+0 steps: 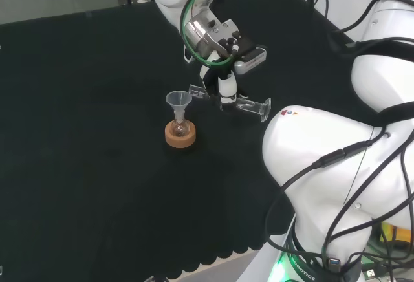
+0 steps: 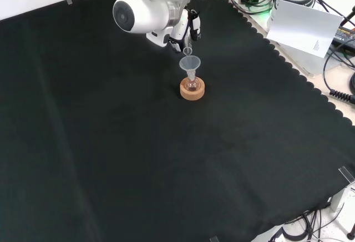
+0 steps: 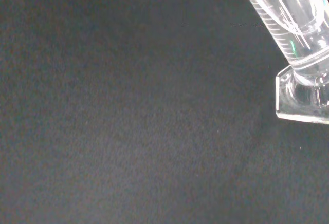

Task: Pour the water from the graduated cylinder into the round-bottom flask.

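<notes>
the graduated cylinder (image 1: 228,103) lies almost level above the cloth, its mouth just right of the funnel (image 1: 178,100) in the head view, so the water would fall inside. the funnel sits in the round-bottom flask (image 1: 180,127), steadied by a cork ring (image 1: 180,136). the hand (image 1: 223,86) has its fingers wrapped round the cylinder's middle.

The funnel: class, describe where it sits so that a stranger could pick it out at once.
On the black cloth, find the cork ring near the middle. A small round-bottom flask sits in it, and the funnel stands in its neck. It is the clear cone, unlike the long graduated cylinder tilted in the hand.
</notes>
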Tool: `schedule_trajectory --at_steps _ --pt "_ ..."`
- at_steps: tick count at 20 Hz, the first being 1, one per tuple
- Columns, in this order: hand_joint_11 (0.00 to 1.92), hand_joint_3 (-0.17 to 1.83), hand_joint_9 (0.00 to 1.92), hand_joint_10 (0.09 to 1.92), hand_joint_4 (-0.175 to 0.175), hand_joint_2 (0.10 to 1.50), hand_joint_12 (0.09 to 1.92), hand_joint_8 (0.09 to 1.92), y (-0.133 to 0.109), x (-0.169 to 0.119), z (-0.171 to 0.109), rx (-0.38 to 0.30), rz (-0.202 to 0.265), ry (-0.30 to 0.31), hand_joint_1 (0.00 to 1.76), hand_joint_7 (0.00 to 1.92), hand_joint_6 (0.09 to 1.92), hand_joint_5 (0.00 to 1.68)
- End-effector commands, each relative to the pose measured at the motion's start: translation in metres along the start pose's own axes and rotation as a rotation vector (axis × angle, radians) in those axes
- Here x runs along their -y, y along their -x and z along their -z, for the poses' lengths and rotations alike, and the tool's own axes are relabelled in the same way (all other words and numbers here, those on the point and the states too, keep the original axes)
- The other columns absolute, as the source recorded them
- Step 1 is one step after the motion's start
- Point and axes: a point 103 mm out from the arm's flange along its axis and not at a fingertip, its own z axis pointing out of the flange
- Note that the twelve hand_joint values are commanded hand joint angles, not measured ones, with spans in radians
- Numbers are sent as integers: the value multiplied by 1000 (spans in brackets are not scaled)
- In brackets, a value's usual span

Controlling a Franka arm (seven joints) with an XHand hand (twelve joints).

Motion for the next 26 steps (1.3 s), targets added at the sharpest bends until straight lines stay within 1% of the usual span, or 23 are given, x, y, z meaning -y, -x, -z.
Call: schedule_trajectory --at_steps 1,8,17,26 --pt "1229 0 1439 87 -175 1080 750 886 -4 4 3 15 -20 -40 1272 1071 904 1043" --pt "1231 0 1441 87 -175 1081 749 892 -7 10 10 42 -43 -68 1271 1068 908 1040" --pt "1233 1 1442 87 -175 1083 748 897 -13 17 20 83 -90 -106 1270 1064 913 1036" --pt "1236 1 1443 87 -175 1084 746 904 -19 21 25 100 -114 -145 1270 1061 918 1032"
